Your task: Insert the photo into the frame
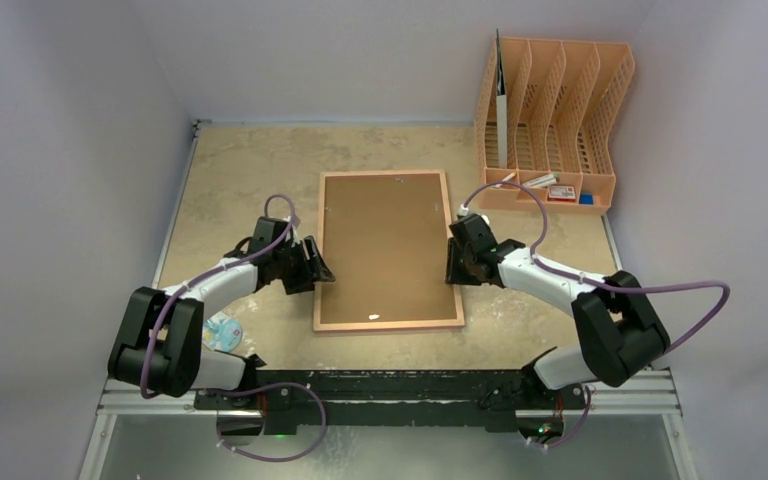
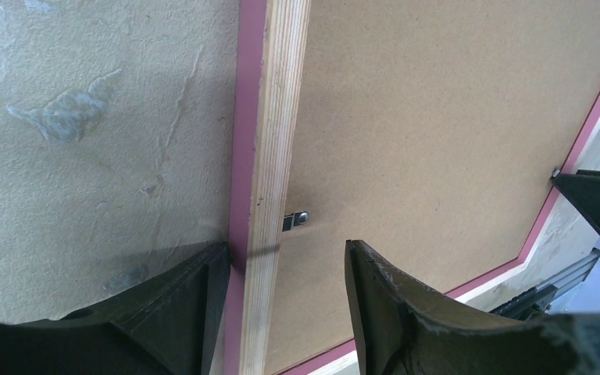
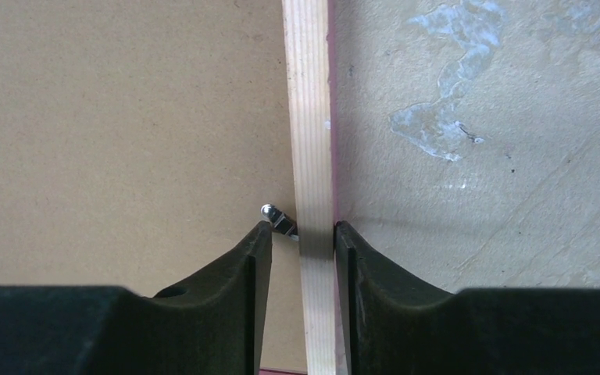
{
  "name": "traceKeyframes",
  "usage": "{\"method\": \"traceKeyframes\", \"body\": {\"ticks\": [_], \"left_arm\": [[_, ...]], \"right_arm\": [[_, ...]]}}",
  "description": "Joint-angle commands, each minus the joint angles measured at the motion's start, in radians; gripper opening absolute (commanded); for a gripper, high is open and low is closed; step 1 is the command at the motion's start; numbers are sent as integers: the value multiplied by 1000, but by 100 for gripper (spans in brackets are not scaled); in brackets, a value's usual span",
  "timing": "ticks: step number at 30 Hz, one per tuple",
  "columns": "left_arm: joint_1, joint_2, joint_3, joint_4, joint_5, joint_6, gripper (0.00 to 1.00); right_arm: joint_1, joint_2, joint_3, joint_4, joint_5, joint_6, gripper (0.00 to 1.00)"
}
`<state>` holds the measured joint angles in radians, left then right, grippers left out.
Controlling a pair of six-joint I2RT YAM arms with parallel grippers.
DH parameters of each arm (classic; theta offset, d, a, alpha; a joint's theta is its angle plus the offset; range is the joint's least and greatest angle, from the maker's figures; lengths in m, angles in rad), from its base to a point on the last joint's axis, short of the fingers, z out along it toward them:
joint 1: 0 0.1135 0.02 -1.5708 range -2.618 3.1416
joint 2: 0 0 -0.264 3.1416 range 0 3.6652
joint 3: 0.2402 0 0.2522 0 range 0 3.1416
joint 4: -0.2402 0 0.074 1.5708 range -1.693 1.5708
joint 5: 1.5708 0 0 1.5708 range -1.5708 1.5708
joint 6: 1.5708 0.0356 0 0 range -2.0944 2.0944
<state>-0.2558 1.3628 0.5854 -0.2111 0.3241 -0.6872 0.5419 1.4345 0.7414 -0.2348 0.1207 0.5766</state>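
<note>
Right now I see the frame lying back side up in the middle of the tabletop, long sides running away from the arms. The brown backing sheet sits inside its wooden rails.

My left jaws straddle the left rail and stand open with nothing gripped. The outer finger sits against the pink edge, and the inner finger hangs over the backing, clearly apart from the wood. A small metal clip lies in that gap.

My right jaws straddle the right rail much more narrowly. The outer finger touches the pink edge, and the inner finger is just off the wood, beside another metal clip. I read them as loose, not clamped.

At the far right stands an orange file rack. 1 flat sheet is upright in its leftmost slot; I cannot tell what it is.
</note>
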Motion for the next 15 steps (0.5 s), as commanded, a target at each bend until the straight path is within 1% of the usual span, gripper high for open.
{"method": "traceKeyframes", "body": {"ticks": [1, 4, 7, 12, 15], "left_arm": [[-8, -13, 2, -22, -16, 21, 58], [-8, -10, 2, -20, -16, 21, 58], [-8, -11, 2, -22, -14, 21, 58], [-8, -10, 2, -22, -14, 22, 58], [-8, -9, 4, -19, -14, 21, 58]], "right_arm": [[6, -19, -7, -12, -34, -3, 34], [5, -3, -1, -3, -26, -3, 32], [6, 13, 4, 11, -15, -9, 32], [6, 16, 4, 17, -24, -31, 40], [7, 6, 6, 9, -32, -48, 42]]}}
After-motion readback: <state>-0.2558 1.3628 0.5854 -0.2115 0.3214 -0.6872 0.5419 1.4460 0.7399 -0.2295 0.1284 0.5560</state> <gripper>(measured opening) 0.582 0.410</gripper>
